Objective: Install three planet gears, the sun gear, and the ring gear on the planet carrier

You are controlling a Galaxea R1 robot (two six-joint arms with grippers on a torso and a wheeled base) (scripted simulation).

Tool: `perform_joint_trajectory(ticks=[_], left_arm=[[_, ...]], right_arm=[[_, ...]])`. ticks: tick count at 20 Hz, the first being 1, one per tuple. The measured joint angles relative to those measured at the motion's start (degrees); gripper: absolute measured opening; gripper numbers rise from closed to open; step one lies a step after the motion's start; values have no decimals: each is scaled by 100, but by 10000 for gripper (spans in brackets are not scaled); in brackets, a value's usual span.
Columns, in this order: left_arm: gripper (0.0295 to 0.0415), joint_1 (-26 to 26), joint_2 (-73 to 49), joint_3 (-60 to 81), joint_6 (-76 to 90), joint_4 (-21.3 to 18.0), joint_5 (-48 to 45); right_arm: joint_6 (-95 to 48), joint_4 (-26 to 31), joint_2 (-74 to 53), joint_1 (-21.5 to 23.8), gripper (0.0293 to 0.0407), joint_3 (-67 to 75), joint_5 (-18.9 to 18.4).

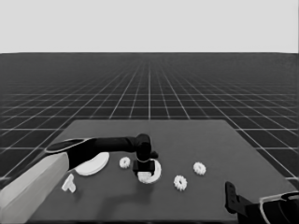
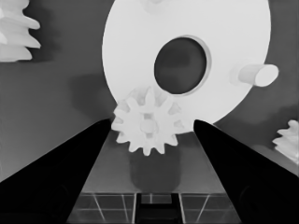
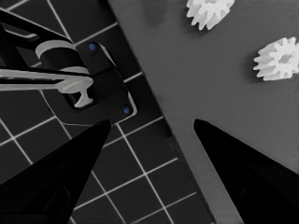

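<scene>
My left gripper (image 1: 144,168) hangs over the smaller round part (image 1: 156,170), the planet carrier, near the table's middle. In the left wrist view one planet gear (image 2: 147,122) sits on the edge of that part (image 2: 224,32), beside its wide centre hole. The left gripper (image 2: 152,122) is open, its fingers on either side of the gear with a small gap. A bare peg (image 2: 254,74) stands on the part. Three more gears (image 1: 124,162) (image 1: 180,182) (image 1: 199,168) lie loose on the table. The larger round part (image 1: 92,164), the ring gear, lies to the left, partly under the left arm.
A thin white piece (image 1: 69,183) lies near the table's front left. My right gripper (image 1: 230,196) is parked at the lower right corner, open, over the table's edge (image 3: 159,116) with two gears (image 3: 210,11) (image 3: 279,58) in its wrist view.
</scene>
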Motion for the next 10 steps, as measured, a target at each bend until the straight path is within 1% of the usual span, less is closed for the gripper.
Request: perform_joint_trajectory(ticks=[4,5,6,8,10], left_arm=[[385,0,0,0,0,0,0],[385,-339,-70,303,-210,-363,122],[385,-607,-93,443,-313,-603,164],[385,-856,-104,530,-383,-840,180],[385,-938,-106,550,-399,-924,181]], right_arm=[[0,0,0,0,385,0,0],[0,0,0,0,385,0,0],[0,0,0,0,385,0,0],[0,0,0,0,385,0,0],[0,0,0,0,385,0,0]])
